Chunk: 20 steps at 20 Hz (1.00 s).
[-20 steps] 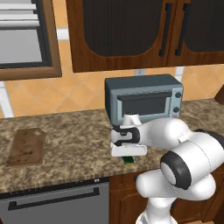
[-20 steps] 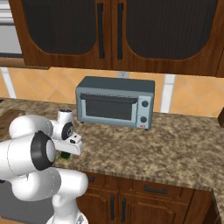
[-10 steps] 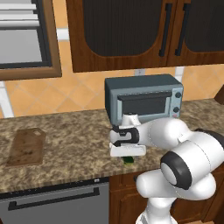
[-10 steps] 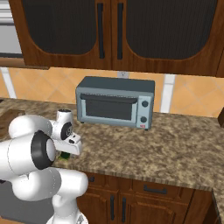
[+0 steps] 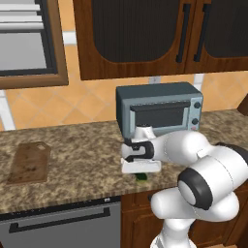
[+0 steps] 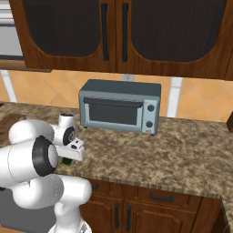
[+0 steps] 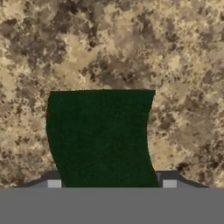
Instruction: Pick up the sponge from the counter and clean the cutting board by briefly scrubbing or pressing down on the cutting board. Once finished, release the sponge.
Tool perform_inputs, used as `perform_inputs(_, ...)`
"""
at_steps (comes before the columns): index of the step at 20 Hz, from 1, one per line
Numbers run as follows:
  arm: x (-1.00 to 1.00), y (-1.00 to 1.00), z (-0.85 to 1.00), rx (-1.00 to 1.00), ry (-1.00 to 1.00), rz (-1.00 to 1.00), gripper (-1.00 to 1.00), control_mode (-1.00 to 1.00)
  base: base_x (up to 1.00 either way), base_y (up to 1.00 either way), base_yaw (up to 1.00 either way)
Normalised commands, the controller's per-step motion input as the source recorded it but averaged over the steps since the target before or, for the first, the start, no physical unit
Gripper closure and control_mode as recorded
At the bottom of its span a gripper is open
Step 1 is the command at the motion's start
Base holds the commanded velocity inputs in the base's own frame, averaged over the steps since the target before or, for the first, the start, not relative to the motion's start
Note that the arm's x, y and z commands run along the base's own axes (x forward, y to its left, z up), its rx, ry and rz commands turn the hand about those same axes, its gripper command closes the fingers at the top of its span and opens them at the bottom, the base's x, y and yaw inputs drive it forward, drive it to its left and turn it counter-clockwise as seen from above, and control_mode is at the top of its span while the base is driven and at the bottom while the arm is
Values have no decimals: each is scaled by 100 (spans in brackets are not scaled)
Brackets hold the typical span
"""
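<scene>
Sponge point(image 7: 100, 138): a dark-green block is seen in the hand view, lying on the speckled counter point(image 7: 175, 52) between the two finger tips. In the left base view only a small green corner point(image 5: 142, 177) is shown, under the white hand near the counter's front edge; in the right base view a dark green patch point(image 6: 67, 161) is seen beneath the hand.
Gripper point(image 7: 111, 183): the hand is pointed down at the counter. One finger tip point(image 7: 54, 183) is placed at each side of the sponge, against its edges as far as can be seen. Whether the jaws are clamped on it or merely placed around it cannot be told. In the left base view the gripper point(image 5: 141, 168) is set low over the granite, in front of the toaster oven.
Cutting board point(image 5: 30, 162): the brown wooden board is shown in the left base view, flat on the counter point(image 5: 77, 160), far to the left and well apart from the sponge.
Toaster oven point(image 5: 159, 111): a grey-blue unit is placed at the far side of the counter, behind the hand; its front and knobs point(image 6: 149, 116) are shown in the right base view.
Cabinets point(image 6: 123, 34): dark wooden doors are mounted above the counter.
</scene>
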Motion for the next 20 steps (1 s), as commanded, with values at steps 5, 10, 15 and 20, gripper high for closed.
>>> perform_inputs(5,0,59,53,0,-4,4,100,-100,0,0,0)
perform_inputs(10,0,99,68,0,-10,6,100,-100,0,0,0)
perform_inputs(15,2,100,45,1,-12,10,100,-100,0,0,0)
perform_inputs(20,0,100,10,0,-11,14,100,-100,0,0,0)
